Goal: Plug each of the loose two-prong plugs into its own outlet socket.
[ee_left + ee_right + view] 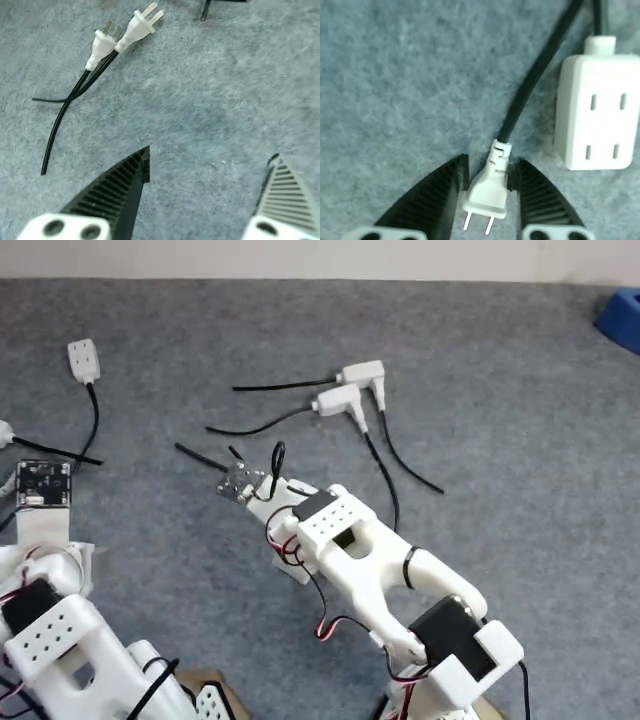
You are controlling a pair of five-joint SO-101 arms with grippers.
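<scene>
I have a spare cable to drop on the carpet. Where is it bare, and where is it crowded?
In the high view, bare: the carpet on its right side, between the black cables and the blue object; also the far strip between the outlet block and the white connectors. Crowded: the middle, where cables cross ahead of an arm.

Bare bench (pixel 215 100) lies open around the two loose plugs (pixel 139 26), while a socket block (pixel 597 110) crowds the plug between the right gripper's (pixel 490 161) closing fingers (pixel 487 192).
</scene>
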